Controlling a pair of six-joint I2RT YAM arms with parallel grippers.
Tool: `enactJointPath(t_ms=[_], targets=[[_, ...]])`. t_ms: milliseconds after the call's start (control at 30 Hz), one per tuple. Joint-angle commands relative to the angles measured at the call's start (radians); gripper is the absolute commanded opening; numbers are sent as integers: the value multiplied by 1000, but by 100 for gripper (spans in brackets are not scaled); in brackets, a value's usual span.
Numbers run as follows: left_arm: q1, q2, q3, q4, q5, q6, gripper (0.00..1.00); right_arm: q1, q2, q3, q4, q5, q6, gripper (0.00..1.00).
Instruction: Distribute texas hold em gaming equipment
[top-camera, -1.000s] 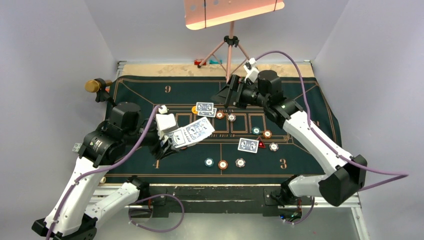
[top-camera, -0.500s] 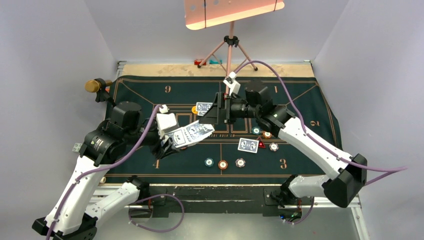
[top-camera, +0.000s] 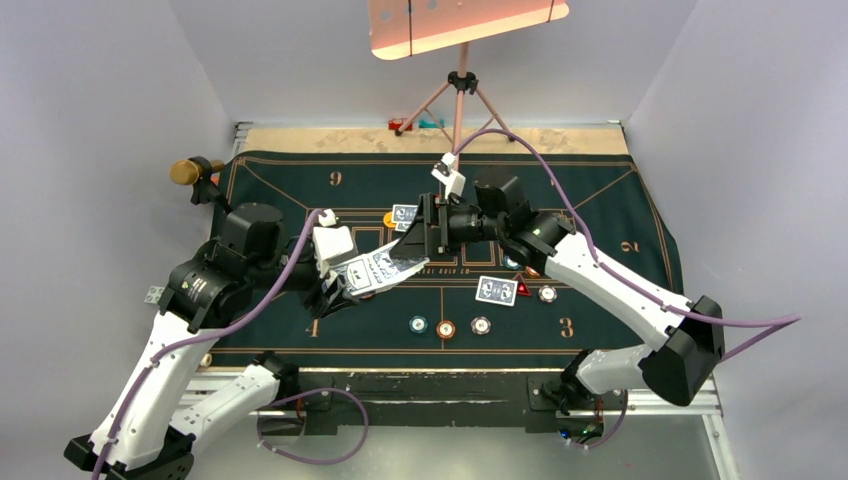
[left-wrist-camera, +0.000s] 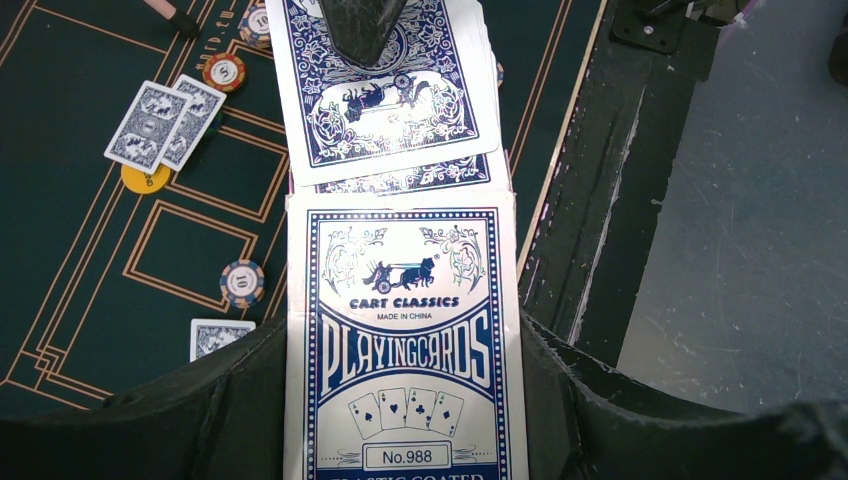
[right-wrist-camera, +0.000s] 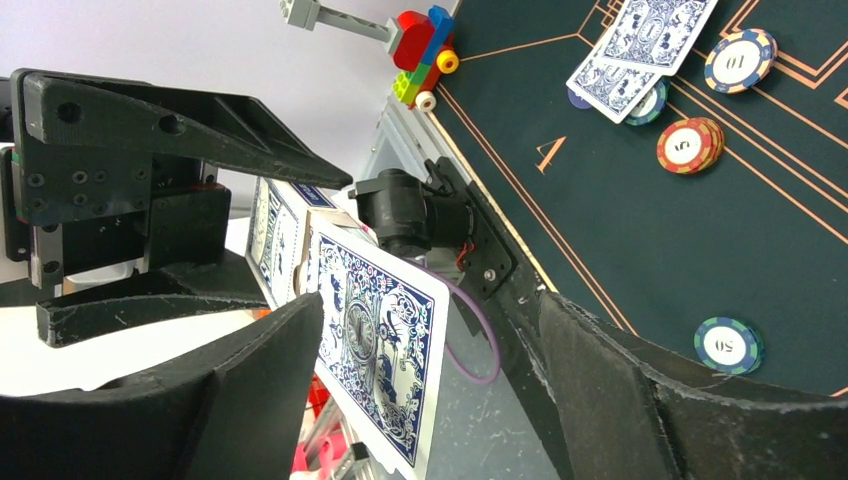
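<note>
My left gripper (top-camera: 338, 282) is shut on a blue and white playing-card box (left-wrist-camera: 402, 340) and holds it above the mat's left-middle. Blue-backed cards (left-wrist-camera: 385, 90) stick out of its open end. My right gripper (top-camera: 418, 240) is at that end, jaws open, with the top card (right-wrist-camera: 378, 365) between them; one fingertip (left-wrist-camera: 362, 25) rests on the card's back. A card pair (top-camera: 407, 215) lies by an orange-yellow disc (top-camera: 388, 218). A single card lies by the red triangular marker (top-camera: 523, 289). Teal (top-camera: 418, 324), orange-brown (top-camera: 445, 328) and white (top-camera: 481, 325) chips lie near the front.
The dark green felt mat (top-camera: 600, 190) covers the table. A tripod (top-camera: 460, 95) with a lamp stands at the back middle. A brass-coloured knob (top-camera: 184, 172) sits at the mat's far left corner. Small toy bricks (top-camera: 415, 124) lie at the back edge. A white chip (top-camera: 547, 293) lies right of the marker.
My right gripper has moved left and nearer, from the back middle of the mat to the card end of the box. The left gripper has held still.
</note>
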Motion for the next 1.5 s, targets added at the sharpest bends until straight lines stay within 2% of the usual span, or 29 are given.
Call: enactJointPath(t_ms=[0, 233, 567, 767, 967, 1033, 1467], targets=[[5, -10, 24, 47, 32, -15, 0, 4, -15, 35, 3, 5, -13, 80], [5, -12, 26, 46, 36, -18, 0, 4, -36, 49, -35, 44, -30, 70], [6, -10, 37, 44, 40, -21, 0, -2, -65, 84, -91, 104, -67, 64], [6, -11, 33, 41, 38, -19, 0, -8, -79, 85, -100, 106, -69, 52], [5, -12, 33, 43, 38, -19, 0, -9, -81, 95, -114, 99, -83, 51], [6, -12, 33, 44, 38, -18, 0, -10, -83, 97, -123, 107, -91, 48], [5, -9, 35, 44, 42, -23, 0, -10, -114, 160, -216, 224, -162, 41]])
